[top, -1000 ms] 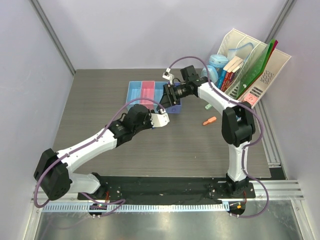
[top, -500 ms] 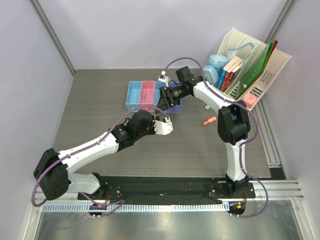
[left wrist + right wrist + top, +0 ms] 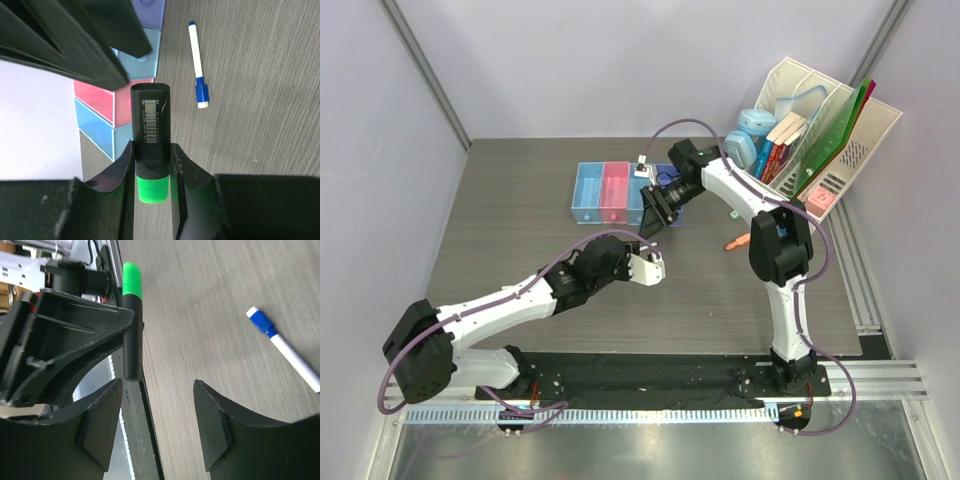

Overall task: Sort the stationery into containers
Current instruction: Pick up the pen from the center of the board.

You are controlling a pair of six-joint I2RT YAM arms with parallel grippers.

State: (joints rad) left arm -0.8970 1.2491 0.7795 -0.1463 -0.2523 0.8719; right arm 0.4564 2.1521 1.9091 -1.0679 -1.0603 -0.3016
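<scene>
My left end effector (image 3: pixel 151 152) is clamped on the green highlighter (image 3: pixel 150 125), whose long axis points up the frame at the trays (image 3: pixel 97 105) just ahead, while the right end effector (image 3: pixel 156 410) hangs open and empty.

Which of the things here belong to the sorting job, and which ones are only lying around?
For the job:
- green highlighter
- blue-capped marker
- orange highlighter
- blue roll
- trays

Only lying around:
- rack
- books
- green folders
</scene>
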